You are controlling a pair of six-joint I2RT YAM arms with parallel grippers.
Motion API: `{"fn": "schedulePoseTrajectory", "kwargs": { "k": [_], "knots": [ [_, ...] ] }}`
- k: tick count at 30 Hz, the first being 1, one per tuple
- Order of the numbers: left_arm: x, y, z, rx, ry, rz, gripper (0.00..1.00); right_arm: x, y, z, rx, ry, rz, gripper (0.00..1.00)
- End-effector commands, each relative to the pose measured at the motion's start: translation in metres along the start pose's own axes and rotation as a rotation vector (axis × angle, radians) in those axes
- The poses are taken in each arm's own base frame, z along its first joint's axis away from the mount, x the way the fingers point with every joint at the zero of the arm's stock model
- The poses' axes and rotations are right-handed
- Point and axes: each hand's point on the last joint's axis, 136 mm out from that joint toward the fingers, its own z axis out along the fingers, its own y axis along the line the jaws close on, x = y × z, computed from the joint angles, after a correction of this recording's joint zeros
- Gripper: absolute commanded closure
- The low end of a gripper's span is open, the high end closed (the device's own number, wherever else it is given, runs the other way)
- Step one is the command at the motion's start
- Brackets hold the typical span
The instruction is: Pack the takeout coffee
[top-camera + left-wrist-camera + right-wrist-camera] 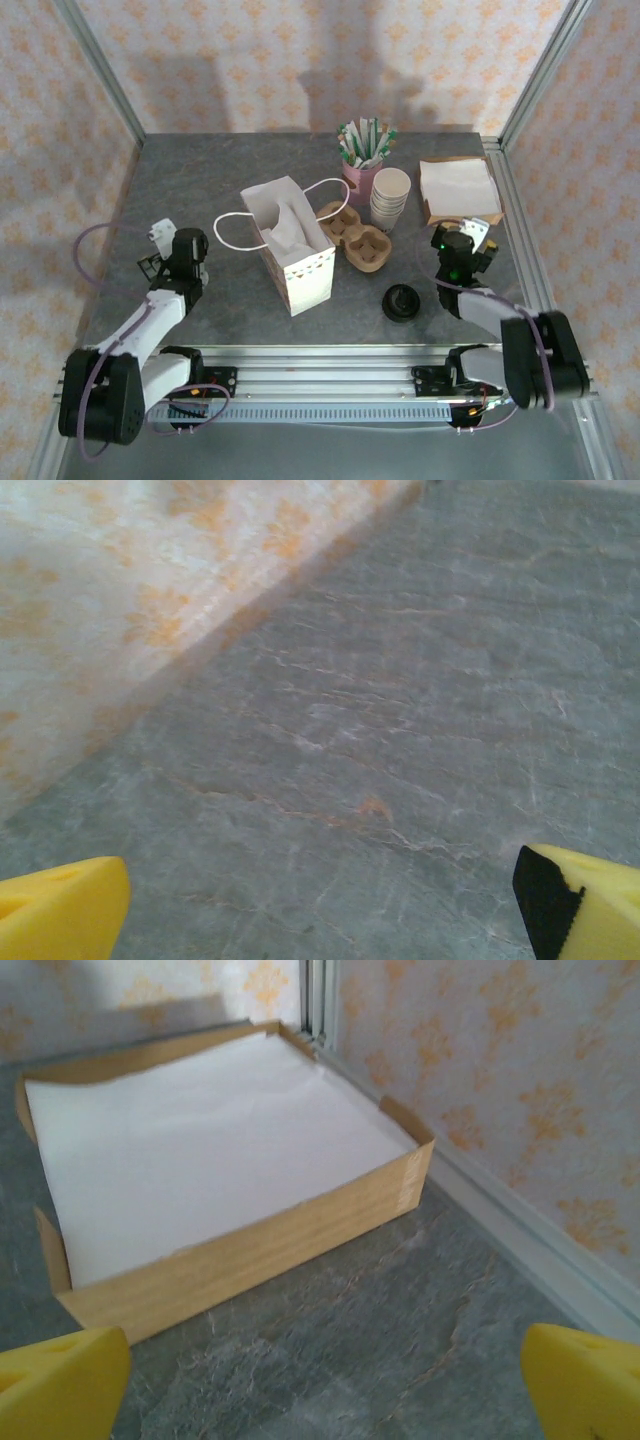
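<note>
On the table point(200, 170), seen from above: bag point(290, 250) upright at centre, mouth open, with carrier point(357, 240) just beside it at 3 o'clock and tray point(458, 185) of white napkins farther out at 2 o'clock. Right gripper point(476, 232) well off at 3 o'clock of the bag, pointing to 12 at the tray; in its wrist view, spread wide, grasping nothing, yellow tips at both lower corners, tray point(250, 1260) straight ahead. Left gripper point(158, 238) at 9 o'clock of the bag, likewise spread and empty over bare stone. Coffee point(402, 302) near the front edge, at 4 o'clock of the bag and at 8 o'clock from the right fingers, so behind them. Lies clearly nearer the right arm, with the bag between it and the left. Probably calls for drawing back and turning before any reach. Stands upright, long axis vertical, apart from everything else; shows as a round black lid, cup beneath barely visible.
</note>
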Motion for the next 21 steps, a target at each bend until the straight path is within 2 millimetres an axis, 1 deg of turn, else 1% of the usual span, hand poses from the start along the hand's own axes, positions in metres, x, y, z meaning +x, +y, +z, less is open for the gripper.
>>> {"fn": "schedulePoseTrajectory", "kwargs": {
  "k": [1, 4, 6, 8, 9, 11, 12, 14, 15, 16, 17, 19, 20, 21],
  "knots": [
    [-0.014, -0.026, 0.009, 0.102, -0.063, 0.027, 0.0, -0.026, 0.014, 0.006, -0.057, -0.119, 0.061, 0.01],
    [-0.01, -0.043, 0.014, 0.169, -0.072, 0.049, 0.0, -0.028, 0.025, 0.015, -0.079, -0.128, 0.018, 0.01],
    [-0.013, -0.053, 0.017, 0.203, -0.084, 0.056, 0.0, -0.017, 0.03, 0.025, -0.088, -0.097, 0.007, 0.01],
    [-0.018, -0.057, 0.019, 0.216, -0.118, 0.044, 0.0, -0.014, 0.031, 0.029, -0.091, -0.11, 0.01, 0.01],
    [-0.021, -0.061, 0.019, 0.235, -0.144, 0.047, 0.0, -0.012, 0.03, 0.028, -0.092, -0.082, 0.008, 0.01],
    [-0.022, -0.073, 0.02, 0.284, -0.153, 0.067, 0.0, -0.012, 0.032, 0.029, -0.115, -0.083, 0.018, 0.01],
    [-0.019, -0.082, 0.023, 0.312, -0.143, 0.081, 0.0, -0.006, 0.034, 0.031, -0.131, -0.079, 0.012, 0.01],
    [-0.008, -0.098, 0.029, 0.379, -0.146, 0.098, 0.0, -0.004, 0.035, 0.034, -0.128, -0.114, 0.009, 0.01],
    [-0.001, -0.103, 0.034, 0.388, -0.157, 0.107, 0.0, 0.001, 0.034, 0.034, -0.123, -0.073, 0.002, 0.01],
    [-0.002, -0.105, 0.033, 0.387, -0.175, 0.111, 0.0, 0.0, 0.032, 0.036, -0.106, -0.05, 0.006, 0.01],
    [0.001, -0.104, 0.034, 0.381, -0.121, 0.128, 0.0, -0.004, 0.031, 0.039, -0.086, -0.061, 0.017, 0.0],
    [-0.002, -0.107, 0.033, 0.383, -0.157, 0.132, 0.0, -0.002, 0.03, 0.04, -0.082, -0.068, 0.018, 0.0],
    [0.0, -0.107, 0.034, 0.378, -0.124, 0.139, 0.0, -0.002, 0.03, 0.039, -0.084, -0.057, 0.017, 0.0],
    [-0.001, -0.107, 0.034, 0.378, -0.147, 0.135, 0.0, -0.004, 0.03, 0.039, -0.084, -0.066, 0.02, 0.0]
  ]
}}
